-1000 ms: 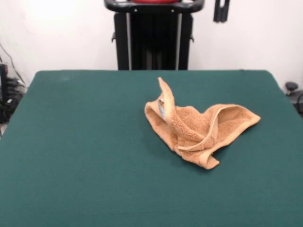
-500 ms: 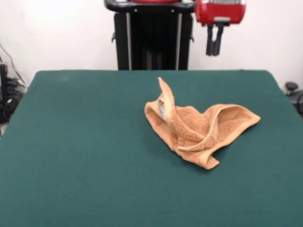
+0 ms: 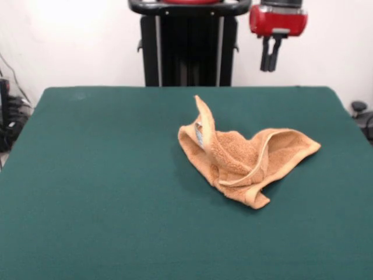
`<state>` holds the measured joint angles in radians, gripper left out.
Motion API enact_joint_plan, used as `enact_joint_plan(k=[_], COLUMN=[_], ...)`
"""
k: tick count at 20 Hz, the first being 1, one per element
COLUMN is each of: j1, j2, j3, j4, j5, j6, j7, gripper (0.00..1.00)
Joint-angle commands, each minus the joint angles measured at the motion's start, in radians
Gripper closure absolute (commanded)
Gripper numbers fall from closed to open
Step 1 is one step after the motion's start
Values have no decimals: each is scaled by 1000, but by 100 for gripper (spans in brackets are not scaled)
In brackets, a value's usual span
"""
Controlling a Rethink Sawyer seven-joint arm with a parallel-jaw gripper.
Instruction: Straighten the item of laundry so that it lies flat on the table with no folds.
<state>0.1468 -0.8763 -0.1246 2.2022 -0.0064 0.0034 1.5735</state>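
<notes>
The towel [image 3: 245, 160] is lying crumpled a little right of the middle of the green table [image 3: 99, 186], and we are looking at it well short of flat. Reading from its left side, a corner is standing up in a peak, with a small white tag [image 3: 199, 135] showing just under it; the middle is bunching in thick folds; toward the right a border band is curling over itself, and the far right corner is tapering to a point on the felt. Above and behind, toward the right, the gripper [image 3: 271, 64] is hanging in the air, well apart from the cloth and holding nothing; its two dark fingers are sitting close together, so we are judging it clenched. We are reading this as the approach, with no straightening yet begun. The next move, as we are judging it, calls for spreading the fingers, coming down on a free corner such as the raised peak, and drawing it outward.
</notes>
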Motion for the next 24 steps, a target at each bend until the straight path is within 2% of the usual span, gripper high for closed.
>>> enact_joint_plan(k=[1,3,5,6,9,10,12,14,20,24], j1=[97,120,99,136,200,207,174,185,200,198], j2=[-47,-49,-66,-63,64,147,237,315,407,469], j3=[-55,-72,-32,-63,-108,-114,-82,-75,-45,-41], j4=[178,206,255,255,257,254,243,233,221,164], j5=[-15,-21,-14,-3,16,13,-8,3,60,84], j6=[-105,-148,-169,-183,-368,-485,-577,-657,-726,-746], j7=[256,264,295,293,323,351,383,406,417,403], gripper=[100,100,100,100,100,100,100,100,100,100])
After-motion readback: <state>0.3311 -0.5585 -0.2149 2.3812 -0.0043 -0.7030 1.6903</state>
